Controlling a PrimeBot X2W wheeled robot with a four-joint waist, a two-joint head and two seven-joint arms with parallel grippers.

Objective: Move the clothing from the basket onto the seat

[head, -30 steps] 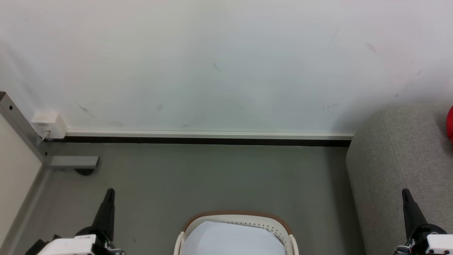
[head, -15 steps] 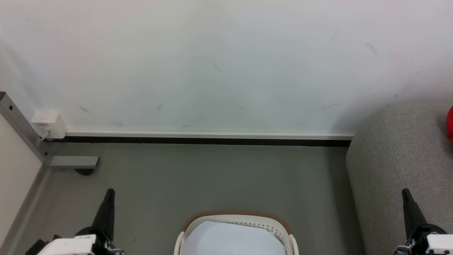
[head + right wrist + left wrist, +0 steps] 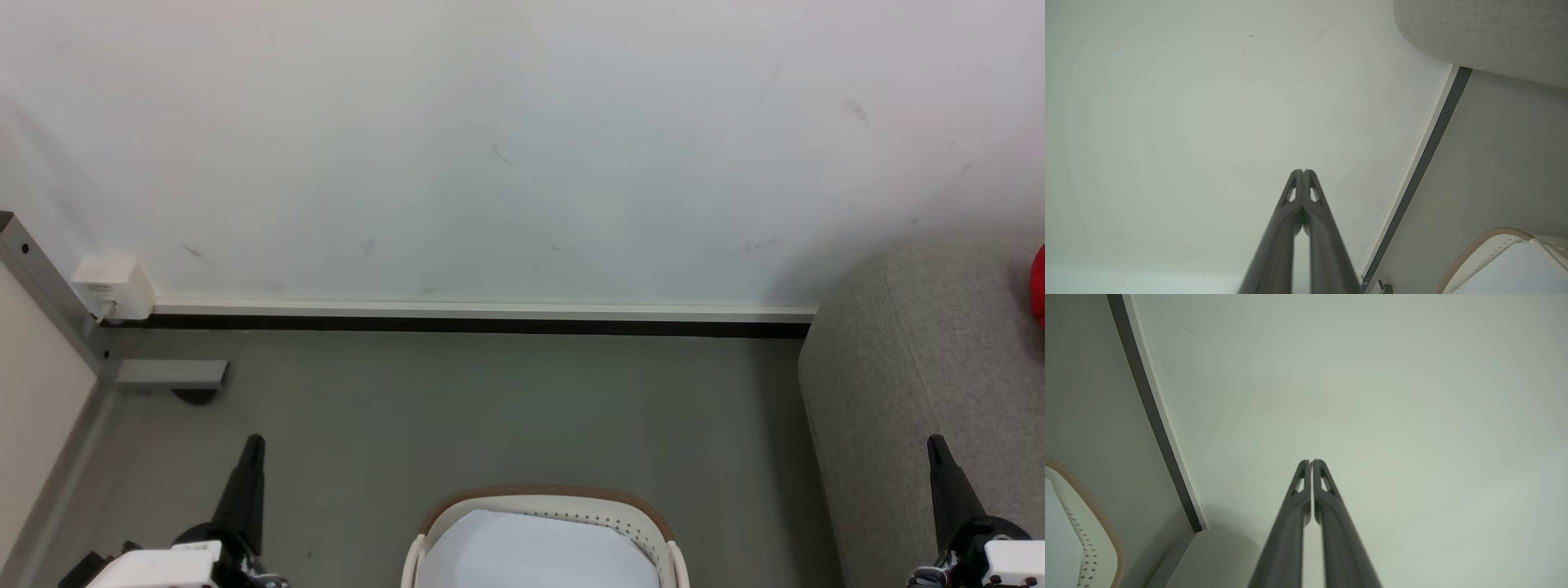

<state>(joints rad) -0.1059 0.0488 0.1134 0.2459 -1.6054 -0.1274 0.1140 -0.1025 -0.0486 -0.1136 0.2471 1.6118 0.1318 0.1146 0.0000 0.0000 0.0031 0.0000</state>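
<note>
As the clothing [image 3: 1038, 286] should be soft and limp, pinch a fold; your left tool [image 3: 1311, 462] and right tool [image 3: 1303, 171] are clenched.

This is looking like a sparse home-style room. A scuffed wall [image 3: 522, 147] is meeting grey floor [image 3: 490, 408], with an upholstered seat [image 3: 898, 367] and laundry basket [image 3: 545, 493] standing there.

White wall [image 3: 522, 147] w/ a few faint dark scuffs rises above the baseboard [image 3: 482, 310], a white strip w/ a black line under it. Plain grey floor [image 3: 490, 408] runs below it, evenly lit. At the baseboard's left end: small white box [image 3: 114, 287] w/ a cable, beside a slanting grey metal post [image 3: 49, 302]. Flat metal foot [image 3: 170, 373] just below, pale panel [image 3: 33, 392] left of the post.
</note>
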